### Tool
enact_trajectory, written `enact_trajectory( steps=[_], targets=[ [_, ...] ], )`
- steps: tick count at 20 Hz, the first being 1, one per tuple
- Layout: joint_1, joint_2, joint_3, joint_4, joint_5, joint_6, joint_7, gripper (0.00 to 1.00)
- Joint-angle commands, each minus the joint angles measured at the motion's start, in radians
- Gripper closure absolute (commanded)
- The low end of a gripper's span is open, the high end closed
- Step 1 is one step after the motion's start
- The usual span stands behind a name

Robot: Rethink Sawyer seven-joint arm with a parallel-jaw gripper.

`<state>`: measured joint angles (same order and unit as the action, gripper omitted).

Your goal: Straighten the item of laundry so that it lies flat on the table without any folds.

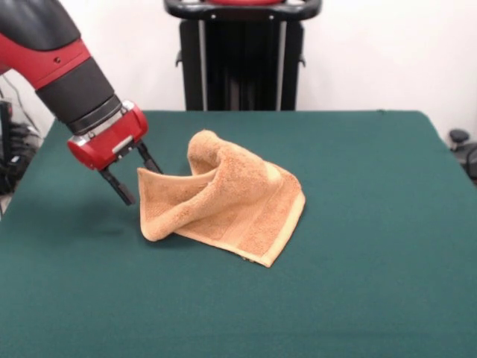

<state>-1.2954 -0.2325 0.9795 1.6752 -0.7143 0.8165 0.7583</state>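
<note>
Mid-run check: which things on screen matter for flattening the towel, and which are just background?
Job:
- towel, crumpled, one part raised
- green table
- gripper, jaws open beside the towel's raised corner

Background:
- robot pedestal
- white wall

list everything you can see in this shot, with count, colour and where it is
towel: one, orange-tan, middle of the table, crumpled with a raised fold and its left corner lifted
table: one, dark green cloth cover, fills the lower picture
pedestal: one, black, at the far side of the table, top centre
wall: white, behind the table
dark gear: black, at the right edge beyond the table, too little shows to name it
arm: one, red and black, comes in from the upper left
claw: one, red body with two black fingers, open, at the towel's lifted left corner
</note>
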Motion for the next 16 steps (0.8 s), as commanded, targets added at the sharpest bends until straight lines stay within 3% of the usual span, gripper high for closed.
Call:
enact_trajectory(
  steps=[1,16],
  targets=[
    [0.036,0.052,0.029,0.030,0.006,-0.059,-0.109,0.00],
    [0.025,0.068,0.046,0.043,-0.006,-0.094,-0.112,0.00]
  ],
)
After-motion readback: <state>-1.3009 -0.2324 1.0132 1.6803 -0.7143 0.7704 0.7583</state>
